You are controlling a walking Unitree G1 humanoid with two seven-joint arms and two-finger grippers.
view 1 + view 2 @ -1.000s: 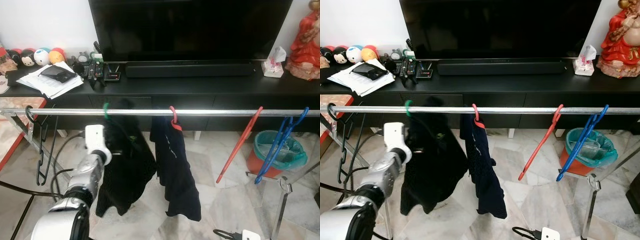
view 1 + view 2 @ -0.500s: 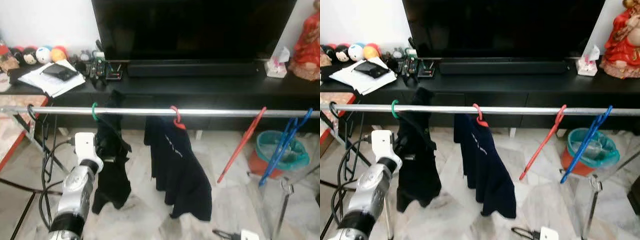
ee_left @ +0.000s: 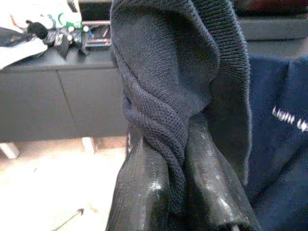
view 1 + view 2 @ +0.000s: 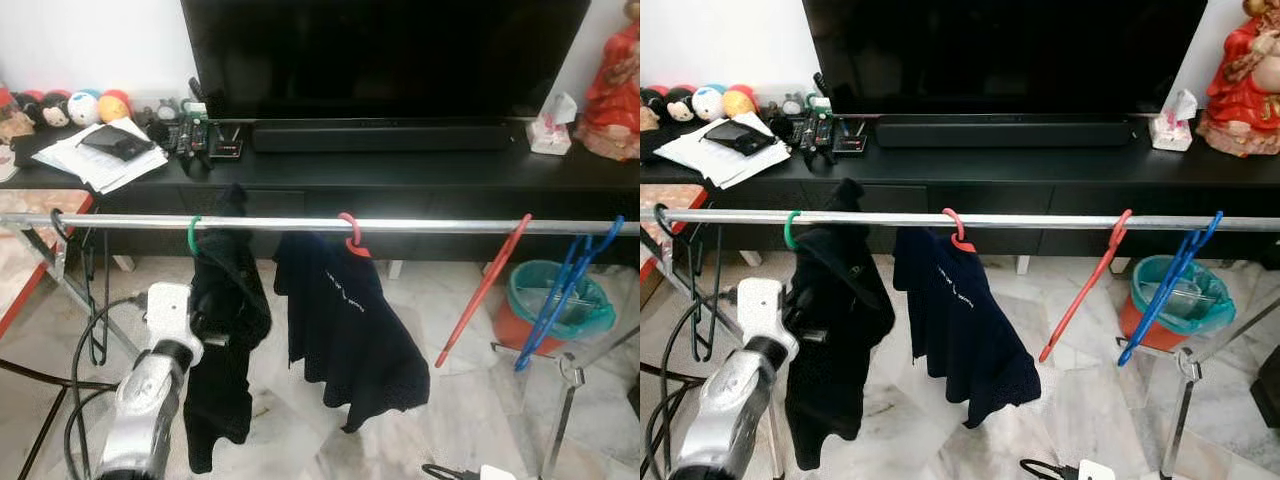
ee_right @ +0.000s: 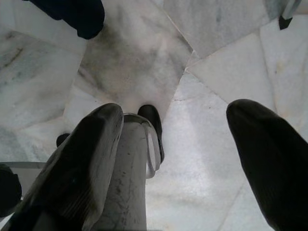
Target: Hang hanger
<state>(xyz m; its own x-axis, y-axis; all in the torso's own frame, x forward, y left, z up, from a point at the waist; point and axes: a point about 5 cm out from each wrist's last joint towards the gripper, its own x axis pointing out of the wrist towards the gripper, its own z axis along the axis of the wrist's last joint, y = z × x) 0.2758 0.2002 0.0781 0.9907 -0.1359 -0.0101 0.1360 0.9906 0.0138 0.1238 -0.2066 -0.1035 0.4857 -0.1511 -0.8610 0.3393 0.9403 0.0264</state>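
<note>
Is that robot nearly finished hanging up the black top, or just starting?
Not nearly finished yet, it seems. The green hanger is not yet hooked over the metal rail, with the black top draped from it. In hand: the left gripper is shut on the top's knit fabric. Left to do: get the hook over the rail. The right gripper hangs open over the floor.

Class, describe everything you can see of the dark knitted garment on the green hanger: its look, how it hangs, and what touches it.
The dark knitted garment looks like a ribbed charcoal sweater. It hangs bunched and twisted from the green hanger, whose hook is in front of the silver metal rail, left of a navy printed shirt. One part droops toward the marble floor. The left gripper is shut on a twisted fold of the knit.
</note>
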